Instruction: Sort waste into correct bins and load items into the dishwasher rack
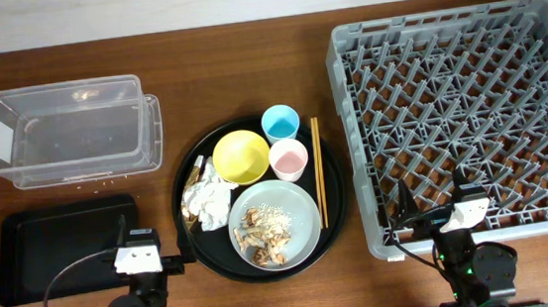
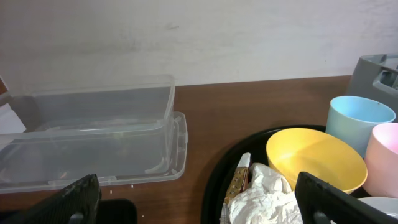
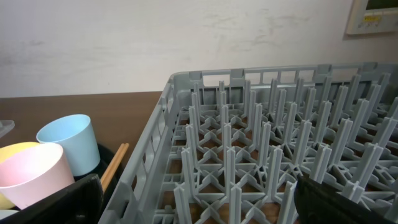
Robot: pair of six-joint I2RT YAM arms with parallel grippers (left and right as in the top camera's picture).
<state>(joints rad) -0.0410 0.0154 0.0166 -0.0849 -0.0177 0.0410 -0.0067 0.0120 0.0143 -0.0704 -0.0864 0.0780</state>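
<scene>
Waiting at the near edge of the worktop (image 1: pixel 247 76), both arms look parked ahead of any pick, each aimed at the side it would most naturally serve. The left gripper (image 2: pixel 196 186) is spread wide with nothing between its fingers, and its camera looks across the crumpled napkin (image 1: pixel 208 199) and the brown-and-gold wrapper (image 1: pixel 197 165) toward the clear box (image 1: pixel 64 89), which sits empty at the far left with the flat black tray (image 1: pixel 54 252) just in front of it. That layout puts both bins within the left arm's reach. The right gripper (image 3: pixel 196 186) is equally wide open and empty, facing the far wall of the dishwasher rack (image 1: pixel 348 147), whose pegs hold nothing yet. Everything to be sorted is gathered on the round black tray (image 1: pixel 183 196) between the arms. The yellow bowl (image 1: pixel 240 156), blue cup (image 1: pixel 279 123) and pink cup (image 1: pixel 288 158) stand upright close together. The grey-green plate (image 1: pixel 299 211) carries the food scraps (image 1: pixel 261 236). The chopsticks (image 1: pixel 317 170) lie side by side along the tray's right edge, nearest the rack. Judging by this, no step is done. Clearing napkin and wrapper first seems sensible, since they crowd the bowl and plate, and the plate needs its scraps tipped out before racking.
</scene>
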